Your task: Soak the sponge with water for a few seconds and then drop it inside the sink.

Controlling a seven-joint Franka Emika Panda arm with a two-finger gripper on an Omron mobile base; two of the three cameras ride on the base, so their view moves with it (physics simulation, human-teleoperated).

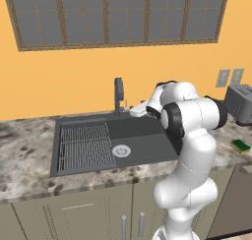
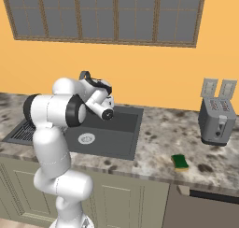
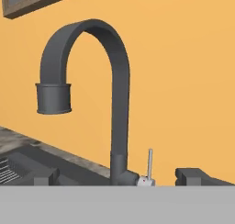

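Observation:
The sponge (image 1: 241, 145), green on top with a yellow layer, lies on the counter far right of the sink (image 1: 142, 148), close to the front edge; the right base view has the sponge (image 2: 179, 162) well away from the arm. My gripper (image 1: 132, 109) is stretched over the basin's back right corner toward the dark faucet (image 1: 118, 94). In the hand view my gripper (image 3: 118, 176) stands open and empty, its fingertips (image 3: 196, 176) on either side of the faucet (image 3: 118, 103) base and its small silver lever (image 3: 150, 165). Water is out of view at the spout (image 3: 53, 98).
A wire grid rack (image 1: 84, 144) fills the sink's left half, with the round drain (image 1: 121, 150) beside it. A grey toaster (image 2: 217, 122) stands at the back right under two wall outlets (image 2: 218, 88). Speckled counter (image 2: 158, 138) lies between sink and sponge.

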